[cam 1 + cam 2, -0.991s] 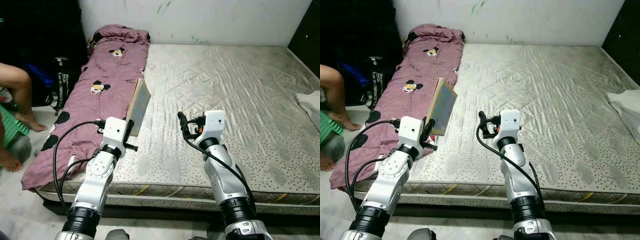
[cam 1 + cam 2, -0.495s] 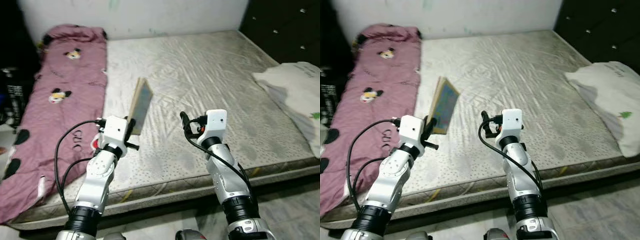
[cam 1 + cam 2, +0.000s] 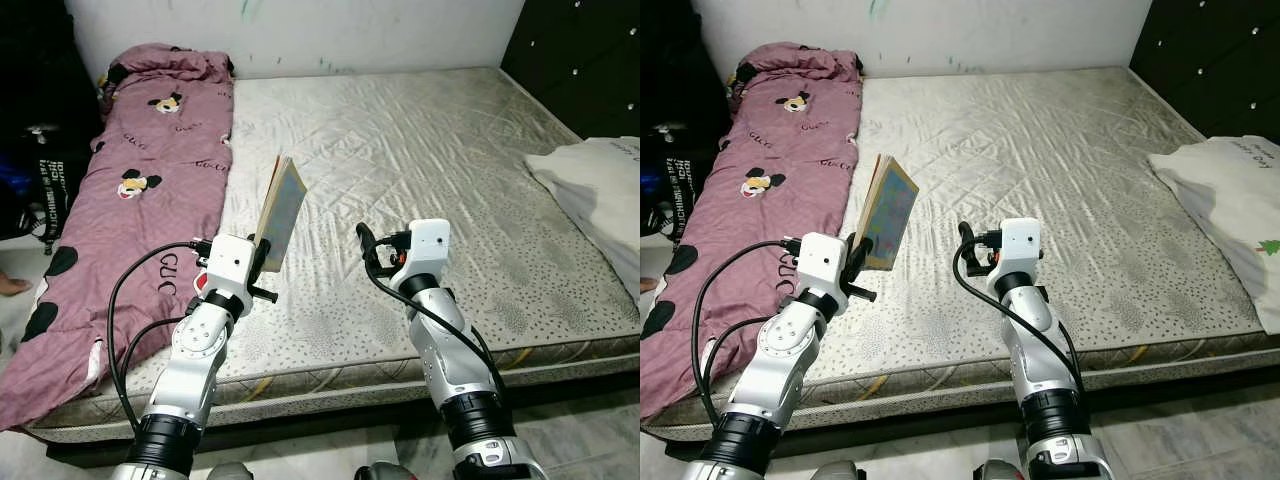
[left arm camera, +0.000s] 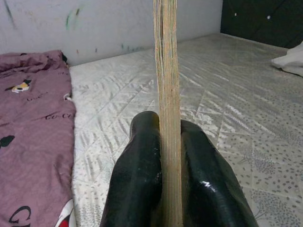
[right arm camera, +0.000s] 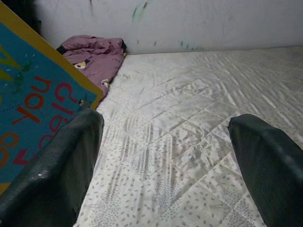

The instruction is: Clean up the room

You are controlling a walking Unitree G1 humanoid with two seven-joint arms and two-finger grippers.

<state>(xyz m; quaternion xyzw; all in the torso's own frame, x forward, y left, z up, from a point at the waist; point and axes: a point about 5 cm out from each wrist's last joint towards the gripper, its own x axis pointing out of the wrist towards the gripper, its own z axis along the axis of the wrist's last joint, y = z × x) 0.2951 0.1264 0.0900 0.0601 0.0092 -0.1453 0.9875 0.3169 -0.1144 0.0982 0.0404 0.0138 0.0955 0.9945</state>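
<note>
Bare quilted mattress (image 3: 420, 150) against a marked white wall (image 3: 330, 30), dark padded panel (image 3: 590, 60) alongside.

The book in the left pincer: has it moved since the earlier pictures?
Cannot tell: the camera swung. The book keeps its place above the left pincer, upright over the mattress.

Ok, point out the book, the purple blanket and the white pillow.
book (image 3: 887, 213): right eye view, on its blue cover.
purple blanket (image 3: 150, 180): left eye view, on its middle.
white pillow (image 3: 1230, 190): right eye view, on its top face.
</note>
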